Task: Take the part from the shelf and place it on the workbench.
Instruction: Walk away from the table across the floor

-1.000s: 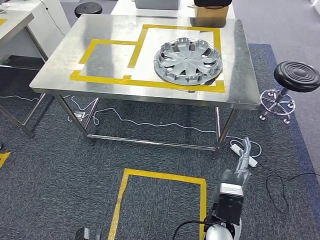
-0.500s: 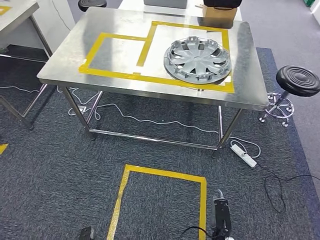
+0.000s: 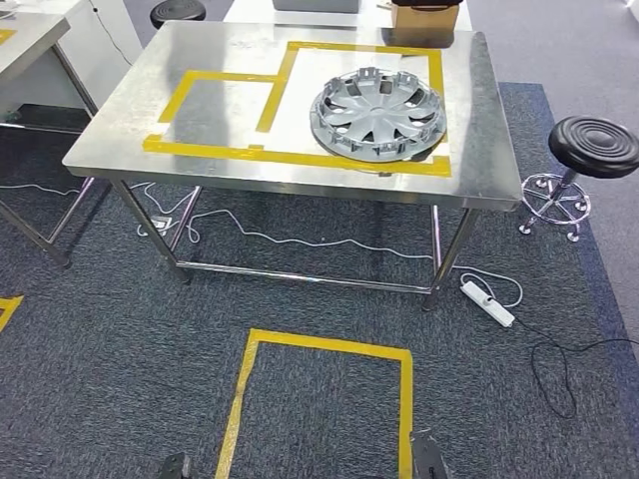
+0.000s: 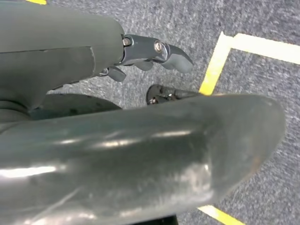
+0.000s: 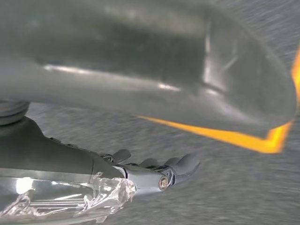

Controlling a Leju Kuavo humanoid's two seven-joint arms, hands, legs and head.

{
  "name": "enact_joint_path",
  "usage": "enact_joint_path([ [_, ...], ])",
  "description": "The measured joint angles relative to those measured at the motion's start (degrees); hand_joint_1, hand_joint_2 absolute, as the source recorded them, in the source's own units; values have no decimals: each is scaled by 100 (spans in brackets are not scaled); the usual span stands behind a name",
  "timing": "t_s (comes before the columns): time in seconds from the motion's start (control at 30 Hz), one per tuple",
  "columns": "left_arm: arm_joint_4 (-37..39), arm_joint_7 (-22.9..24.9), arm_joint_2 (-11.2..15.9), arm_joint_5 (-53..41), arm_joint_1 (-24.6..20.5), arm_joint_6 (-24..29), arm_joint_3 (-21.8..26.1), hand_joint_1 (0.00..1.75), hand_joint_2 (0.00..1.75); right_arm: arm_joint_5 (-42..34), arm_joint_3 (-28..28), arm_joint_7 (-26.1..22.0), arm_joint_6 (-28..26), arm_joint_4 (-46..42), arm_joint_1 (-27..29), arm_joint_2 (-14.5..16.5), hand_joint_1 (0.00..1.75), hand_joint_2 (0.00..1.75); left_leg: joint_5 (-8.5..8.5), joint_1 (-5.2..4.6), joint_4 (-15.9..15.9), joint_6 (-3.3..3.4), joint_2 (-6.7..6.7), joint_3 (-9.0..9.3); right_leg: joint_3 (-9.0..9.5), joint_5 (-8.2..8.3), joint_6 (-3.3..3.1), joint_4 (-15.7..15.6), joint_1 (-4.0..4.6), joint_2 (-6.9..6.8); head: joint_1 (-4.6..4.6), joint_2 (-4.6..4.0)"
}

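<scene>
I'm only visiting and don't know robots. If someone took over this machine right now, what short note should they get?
Left hand: hangs over the carpet, fingers out, holding nothing.
Right hand: the same, empty; its picture is blurred.
Part: the silver hubcap lies flat on the steel workbench, inside the larger yellow-taped rectangle.
Done: the placing looks finished.
Left: apparently nothing for this part.

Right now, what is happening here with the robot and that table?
Nothing is being handled. A silver wheel cover lies on the steel table, inside the larger yellow taped box. The left hand and right hand hang over the carpet, fingers apart, holding nothing. A black stool stands to the right of the table.
</scene>
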Motion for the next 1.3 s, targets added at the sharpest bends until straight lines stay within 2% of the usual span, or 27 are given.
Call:
enact_joint_path([
  [0.07, 0, 25, 7, -11, 9, 19, 1, 0, 0, 74, -1, 227, -145, 96, 39, -34, 0, 0, -301, 7, 721, -25, 0, -344, -13, 2, -18, 1, 1, -5, -9, 0],
  [0.1, 0, 29, 10, -16, 15, 20, 2, 0, 0, 90, -2, 273, -176, 130, 58, -51, 0, 0, -314, 8, 882, -27, 0, -422, -16, 3, -19, 2, 1, -6, -9, 0],
  [0.13, 0, 31, 12, -19, 19, 22, 2, 0, 0, 99, -2, 303, -188, 158, 71, -65, 0, 0, -222, 11, 845, -23, 0, -400, -17, 4, -18, 2, 1, -4, -9, 0],
  [0.17, 0, 32, 13, -22, 19, 26, 1, 0, 0, 107, -2, 327, -198, 181, 76, -73, 0, 0, -45, 16, 602, -16, 0, -273, -14, 7, -13, 2, -1, 2, -9, 0],
  [0.23, 0, 36, 12, -30, 3, 34, 0, 0, 0, 165, -2, 496, -274, 213, 75, -81, 0, 0, 302, 21, -125, -6, 119, 107, -11, 3, 17, 22, 18, -5, -25, 1],
  [0.27, 1, 41, 9, -34, -18, 39, 0, 0, 0, 223, -2, 686, -364, 227, 77, -86, 0, 0, 385, 22, -406, 19, 173, 244, -19, -3, 40, 39, 37, -21, -41, 1],
  [0.33, 1, 55, 1, -41, -50, 49, 0, 0, 0, 342, -2, 1200, -599, 254, 99, -108, 0, 0, 398, 13, -632, 84, 202, 319, -33, -19, 94, 65, 70, -92, -58, 2],
  [0.4, 2, 82, -2, -57, -36, 73, 1, 0, 0, 408, -9, 1618, -773, 278, 117, -127, 0, 0, 409, 15, -634, 167, 108, 296, -37, -55, 152, 84, 60, -157, -45, 2],
  [0.47, 1, 127, 2, -84, -14, 117, 1, 0, 0, 450, -22, 1870, -838, 298, 117, -134, 0, 0, 435, 27, -644, 230, 41, 291, -155, -277, 215, 380, 45, -133, -20, 2],
  [0.53, 1, 181, 11, -113, -6, 169, 1, 0, 0, 499, -29, 2046, -851, 315, 122, -137, 0, 0, 447, 24, -643, 265, -27, 280, -460, -663, 250, 1094, 41, -81, 8, 2],
  [0.57, 0, 209, 15, -124, -1, 192, 0, 0, 0, 521, -30, 2109, -853, 323, 128, -138, 0, 0, 451, 22, -642, 273, -68, 275, -614, -803, 254, 1446, 41, -68, 13, 2],
  [0.6, 1, 236, 19, -133, 7, 214, 1, 0, 0, 538, -31, 2159, -854, 331, 134, -139, 0, 0, 453, 20, -640, 275, -115, 273, -702, -849, 254, 1651, 41, -61, 16, 2],
  [0.63, 1, 254, 21, -139, 14, 230, 1, 0, 0, 553, -31, 2198, -854, 338, 137, -140, 0, 0, 456, 20, -638, 275, -168, 273, -691, -786, 249, 1642, 39, -55, 19, 2],
  [0.67, 1, 265, 21, -143, 19, 238, 1, 0, 0, 564, -31, 2227, -854, 344, 138, -143, 0, 0, 459, 20, -637, 270, -227, 276, -573, -629, 239, 1415, 33, -33, 19, 2],
  [0.7, 2, 270, 19, -144, 19, 245, 1, 0, 0, 575, -31, 2252, -854, 347, 137, -147, 0, 0, 464, 21, -636, 261, -293, 279, -376, -430, 229, 1035, 21, 40, 20, 2],
  [0.77, 1, 277, 18, -146, 6, 254, 0, 0, 0, 597, -31, 2297, -857, 355, 137, -155, 0, 0, 478, 10, -624, 218, -420, 261, -17, -198, 212, 329, -22, 300, 16, 2],
  [0.83, -1, 282, 20, -145, 3, 266, 1, 0, 0, 613, -31, 2336, -861, 364, 135, -159, 0, 0, 509, 16, -624, 149, -529, 223, 100, -182, 188, 96, -32, 423, 13, 2],
  [0.9, 1, 285, 21, -142, 19, 276, 2, 0, 0, 628, -34, 2359, -863, 366, 132, -161, 0, 0, 529, 35, -635, 78, -579, 195, 104, -153, 125, 79, -25, 310, 13, 2],
  [0.97, 1, 286, 21, -138, 21, 284, 2, 0, 0, 640, -38, 2366, -863, 366, 127, -162, 0, 0, 364, 25, -420, 18, -396, 80, 114, -122, 50, 38, -37, 176, -27, 2],
  [1.03, 0, 286, 23, -136, 5, 290, 2, 0, 0, 644, -43, 2369, -863, 366, 134, -166, 0, 0, 1, 20, 216, -27, -155, -227, 111, -115, 7, 21, -34, 18, -71, 2],
  [1.07, 1, 286, 24, -136, 2, 291, 2, 0, 0, 645, -46, 2372, -863, 366, 142, -168, 0, 0, -152, 23, 578, -42, -110, -399, 105, -116, 0, 21, -30, -66, -75, 2],
  [1.1, 1, 286, 26, -134, 6, 291, 3, 0, 0, 645, -51, 2376, -861, 366, 146, -170, 0, 0, -218, 25, 821, -52, -88, -511, 101, -118, -3, 22, -27, -148, -77, 2],
  [1.13, 0, 286, 27, -134, 14, 291, 3, 0, 0, 647, -55, 2380, -858, 366, 145, -172, 0, 0, -179, 26, 881, -55, -74, -532, 99, -120, -3, 23, -26, -225, -77, 2],
  [1.17, 1, 286, 29, -133, 21, 291, 4, 0, 0, 649, -58, 2383, -852, 366, 140, -172, 0, 0, -43, 26, 727, -52, -46, -441, 102, -121, -1, 23, -26, -300, -78, 2],
  [1.2, 0, 286, 31, -133, 23, 291, 4, 0, 0, 652, -60, 2387, -846, 366, 134, -171, 0, 0, 143, 24, 408, -44, 31, -260, 110, -125, 6, 23, -26, -369, -78, 2],
  [1.23, 0, 285, 32, -133, 19, 291, 4, 0, 0, 656, -61, 2390, -840, 366, 129, -171, 0, 0, 307, 18, 31, -33, 187, -43, 119, -134, 22, 28, -11, -432, -79, 2],
  [1.3, 0, 284, 31, -133, -9, 291, 3, 0, 0, 663, -64, 2397, -835, 366, 128, -173, 0, 0, 457, 0, -520, 24, 425, 247, 128, -158, 78, 49, 30, -553, -81, 2],
])
